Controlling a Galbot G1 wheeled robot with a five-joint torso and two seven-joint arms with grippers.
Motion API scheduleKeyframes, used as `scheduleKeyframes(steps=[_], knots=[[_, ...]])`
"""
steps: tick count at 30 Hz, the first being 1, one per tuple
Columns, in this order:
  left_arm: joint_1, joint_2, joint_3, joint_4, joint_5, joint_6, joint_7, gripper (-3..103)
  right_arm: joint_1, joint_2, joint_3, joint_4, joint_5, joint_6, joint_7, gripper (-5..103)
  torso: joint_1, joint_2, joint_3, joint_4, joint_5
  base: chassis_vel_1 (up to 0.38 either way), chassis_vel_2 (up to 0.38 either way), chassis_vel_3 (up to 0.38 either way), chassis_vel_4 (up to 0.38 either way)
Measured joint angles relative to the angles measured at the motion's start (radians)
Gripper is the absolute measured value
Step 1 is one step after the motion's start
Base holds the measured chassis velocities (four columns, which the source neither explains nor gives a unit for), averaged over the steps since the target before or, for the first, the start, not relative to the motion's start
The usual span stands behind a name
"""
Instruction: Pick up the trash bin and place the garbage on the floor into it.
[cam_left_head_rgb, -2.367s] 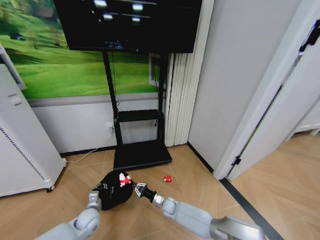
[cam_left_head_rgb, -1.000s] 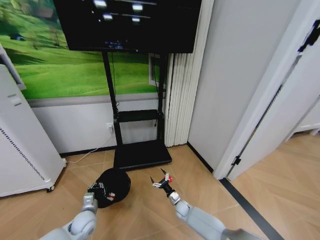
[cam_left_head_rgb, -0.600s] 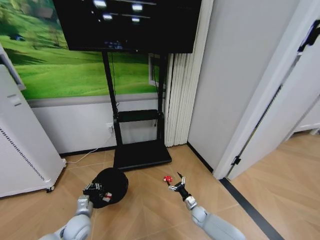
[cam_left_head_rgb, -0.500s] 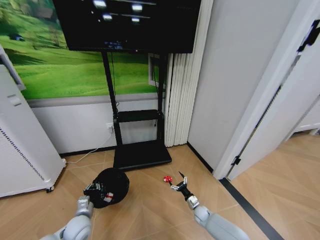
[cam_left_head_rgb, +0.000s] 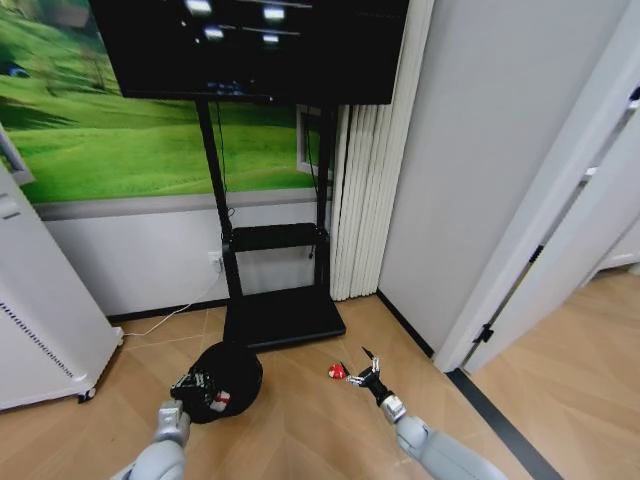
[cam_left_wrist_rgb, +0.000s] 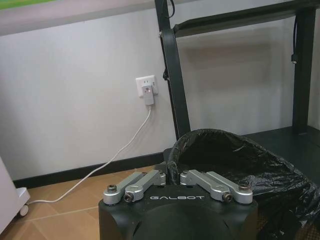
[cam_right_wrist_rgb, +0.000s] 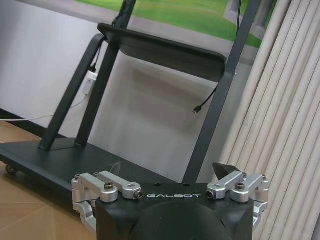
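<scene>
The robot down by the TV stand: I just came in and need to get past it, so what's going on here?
It is clearing litter off the floor. The left gripper is shut on the rim of the trash bin, which is lined with a black bag and has a red-and-white piece inside. The right gripper is open, low over the floor right beside another red piece that has not been picked up.

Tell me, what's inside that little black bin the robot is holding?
The trash bin, gripped at its rim by the left gripper, has a black liner and one red-and-white piece showing inside. Anything deeper is hidden in the dark.
</scene>
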Motion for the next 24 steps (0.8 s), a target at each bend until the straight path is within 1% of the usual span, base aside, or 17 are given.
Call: scheduleKeyframes(steps=[3,4,8,11,12,17,18,19,20,21,22,23,24], knots=[[0.025,-0.008,-0.014,0.000,0.011,-0.001,0.001,7,-0.009,0.002,0.005,0.000,-0.015,0.000,0.014,100,0.000,0.000,0.000,-0.0001,0.0000,-0.258,0.224,0.232,-0.224],[0.049,-0.016,-0.025,-0.001,0.022,-0.001,0.003,7,-0.016,0.009,0.012,-0.001,-0.038,0.000,0.026,100,0.001,0.000,0.000,0.0001,0.0002,-0.176,0.210,0.157,-0.170],[0.078,-0.021,-0.041,-0.001,0.033,-0.002,0.006,7,-0.022,0.014,0.016,-0.004,-0.055,0.000,0.038,100,0.001,0.000,0.000,0.0001,-0.0001,-0.169,0.168,0.116,-0.125],[0.133,-0.021,-0.078,0.000,0.047,-0.011,0.020,7,-0.035,0.022,0.018,-0.005,-0.066,0.001,0.042,100,0.000,0.000,0.000,-0.0002,-0.0002,-0.038,0.034,0.029,-0.014],[0.133,-0.021,-0.078,0.000,0.047,-0.011,0.020,7,-0.035,0.022,0.018,-0.005,-0.066,0.001,0.042,100,0.000,0.000,0.000,-0.0002,-0.0002,0.000,0.000,0.000,0.000],[0.181,-0.030,-0.116,-0.002,0.065,-0.016,0.031,7,-0.056,0.012,0.021,0.019,-0.071,0.001,0.042,100,0.000,0.000,0.000,0.0006,0.0002,0.071,-0.037,-0.046,0.039],[0.194,-0.035,-0.124,-0.005,0.073,-0.018,0.034,7,-0.066,-0.006,0.013,0.037,-0.054,0.001,0.041,100,0.000,0.000,0.000,0.0005,0.0003,0.000,0.000,0.000,0.000],[0.205,-0.040,-0.132,-0.008,0.081,-0.019,0.037,7,-0.075,-0.020,0.008,0.050,-0.012,0.001,0.024,100,0.000,0.000,0.000,0.0000,-0.0001,0.000,0.000,0.000,0.000],[0.205,-0.040,-0.132,-0.008,0.081,-0.019,0.037,7,-0.075,-0.020,0.008,0.050,-0.012,0.001,0.024,100,0.000,0.000,0.000,0.0000,-0.0001,0.000,0.000,0.000,0.000],[0.216,-0.046,-0.139,-0.012,0.088,-0.019,0.041,7,-0.082,-0.029,0.007,0.064,0.045,0.001,-0.009,100,0.000,0.000,0.000,0.0000,-0.0003,0.000,0.000,0.000,0.000],[0.227,-0.051,-0.147,-0.016,0.097,-0.021,0.045,7,-0.089,-0.041,0.006,0.078,0.092,0.000,-0.042,100,0.000,0.000,0.000,-0.0001,0.0002,0.000,0.000,0.000,0.000],[0.227,-0.051,-0.147,-0.016,0.097,-0.021,0.045,7,-0.089,-0.041,0.006,0.078,0.092,0.000,-0.042,100,0.000,0.000,0.000,-0.0001,0.0002,0.000,0.000,0.000,0.000],[0.233,-0.054,-0.152,-0.017,0.104,-0.023,0.048,7,-0.091,-0.046,0.008,0.080,0.107,-0.001,-0.060,100,0.000,0.000,0.000,-0.0001,0.0001,0.000,0.000,0.000,0.000]])
